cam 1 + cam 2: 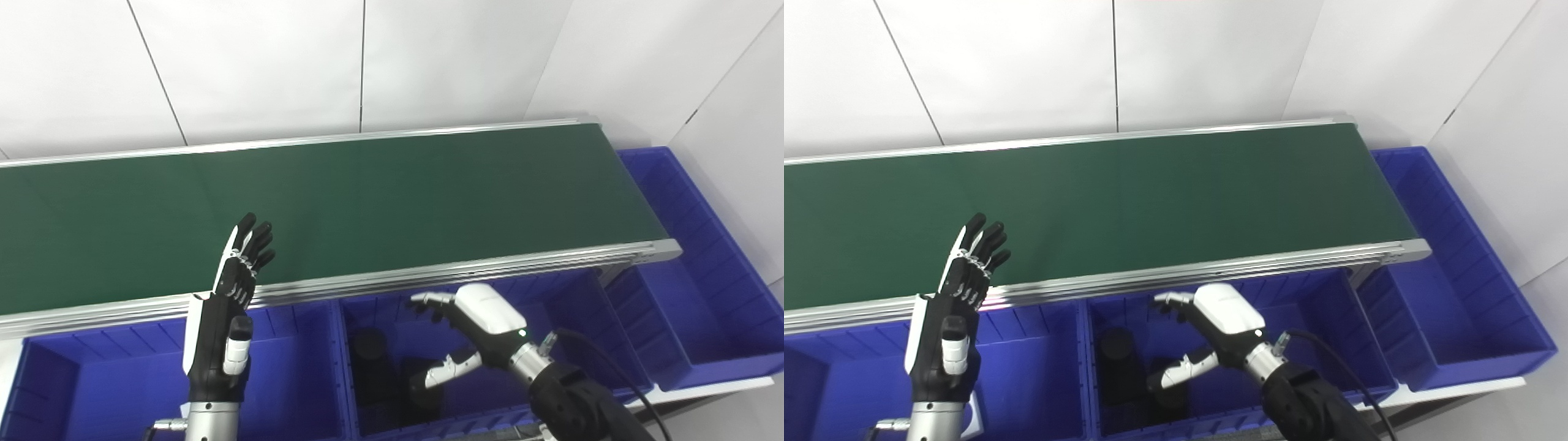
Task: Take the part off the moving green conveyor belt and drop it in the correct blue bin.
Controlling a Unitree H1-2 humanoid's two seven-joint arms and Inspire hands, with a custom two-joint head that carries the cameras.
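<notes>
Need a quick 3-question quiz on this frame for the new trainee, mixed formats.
1. True or false: a part lies on the green conveyor belt.
2. Which bin holds dark cylindrical parts? A) left bin B) middle bin C) bin at the belt's right end
3. Fill in: the right hand hangs open over the ____ bin, while the left hand is raised with fingers straight.

Key: 1 false; 2 B; 3 middle.
</notes>
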